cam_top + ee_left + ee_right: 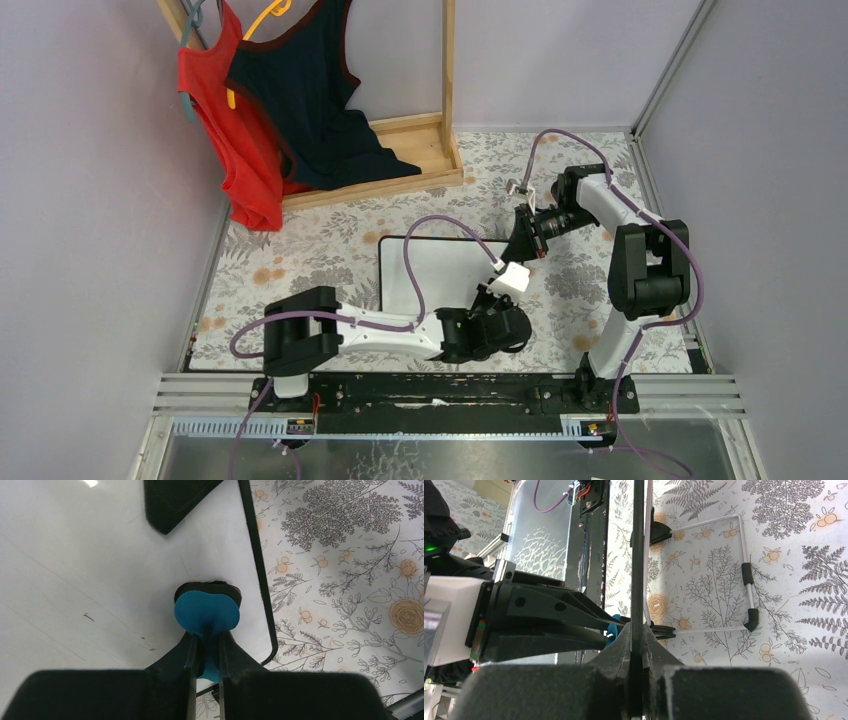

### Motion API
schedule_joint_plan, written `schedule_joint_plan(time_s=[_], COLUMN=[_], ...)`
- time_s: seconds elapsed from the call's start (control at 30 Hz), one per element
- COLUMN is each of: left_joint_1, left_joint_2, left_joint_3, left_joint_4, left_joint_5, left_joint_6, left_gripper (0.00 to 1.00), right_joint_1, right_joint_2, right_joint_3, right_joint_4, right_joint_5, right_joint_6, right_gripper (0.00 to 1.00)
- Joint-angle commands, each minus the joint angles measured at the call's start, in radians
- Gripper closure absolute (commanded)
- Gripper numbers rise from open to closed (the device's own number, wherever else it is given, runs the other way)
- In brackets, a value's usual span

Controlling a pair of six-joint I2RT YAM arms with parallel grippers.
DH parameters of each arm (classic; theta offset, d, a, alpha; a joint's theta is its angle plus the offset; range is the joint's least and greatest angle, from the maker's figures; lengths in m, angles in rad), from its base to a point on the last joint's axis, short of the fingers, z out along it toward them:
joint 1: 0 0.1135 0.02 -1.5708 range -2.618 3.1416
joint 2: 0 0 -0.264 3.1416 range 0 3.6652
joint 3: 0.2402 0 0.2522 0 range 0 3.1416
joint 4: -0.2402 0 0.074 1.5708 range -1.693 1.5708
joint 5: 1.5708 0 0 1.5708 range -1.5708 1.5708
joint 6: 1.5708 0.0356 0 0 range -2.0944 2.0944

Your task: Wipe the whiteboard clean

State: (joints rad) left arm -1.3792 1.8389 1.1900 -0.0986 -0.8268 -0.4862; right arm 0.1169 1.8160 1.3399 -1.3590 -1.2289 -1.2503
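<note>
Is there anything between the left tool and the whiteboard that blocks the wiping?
Only the eraser, which the left tool holds on the whiteboard near its framed edge. Nothing else visible lies between them. The right tool clamps the board's edge, apart from the eraser.

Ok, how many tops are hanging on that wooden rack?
2. A red tank top hangs on the left; a black tank top with red trim hangs just right of it, overlapping it. Another could be hidden behind.
</note>
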Motion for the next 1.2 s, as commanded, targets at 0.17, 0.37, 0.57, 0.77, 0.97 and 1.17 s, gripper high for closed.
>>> schedule_joint_plan(time_s=[0.17, 0.37, 0.57, 0.77, 0.97, 1.17], left_joint_1=[0.058, 0.075, 0.085, 0.085, 0.080, 0.063], left_joint_2=[-0.215, -0.386, -0.430, -0.269, -0.138, -0.082], left_joint_3=[-0.237, -0.322, -0.319, -0.220, -0.124, -0.038], left_joint_4=[-0.122, -0.256, -0.230, -0.129, -0.004, 0.022], left_joint_5=[-0.107, -0.181, -0.174, -0.114, -0.024, -0.004], left_joint_6=[-0.141, -0.215, -0.180, -0.116, -0.056, -0.016], left_gripper=[1.00, 1.00, 1.00, 1.00, 1.00, 1.00], right_joint_1=[0.039, 0.040, 0.039, 0.039, 0.040, 0.040], right_joint_2=[0.002, 0.004, 0.005, 0.000, -0.001, -0.001], right_joint_3=[0.001, 0.001, 0.002, 0.000, -0.002, -0.001], right_joint_4=[-0.101, -0.101, -0.100, -0.101, -0.101, -0.100], right_joint_5=[-0.029, -0.027, -0.028, -0.026, -0.024, -0.024], right_joint_6=[0.018, 0.017, 0.018, 0.020, 0.018, 0.018], right_gripper=[1.00, 1.00, 1.00, 1.00, 1.00, 1.00])
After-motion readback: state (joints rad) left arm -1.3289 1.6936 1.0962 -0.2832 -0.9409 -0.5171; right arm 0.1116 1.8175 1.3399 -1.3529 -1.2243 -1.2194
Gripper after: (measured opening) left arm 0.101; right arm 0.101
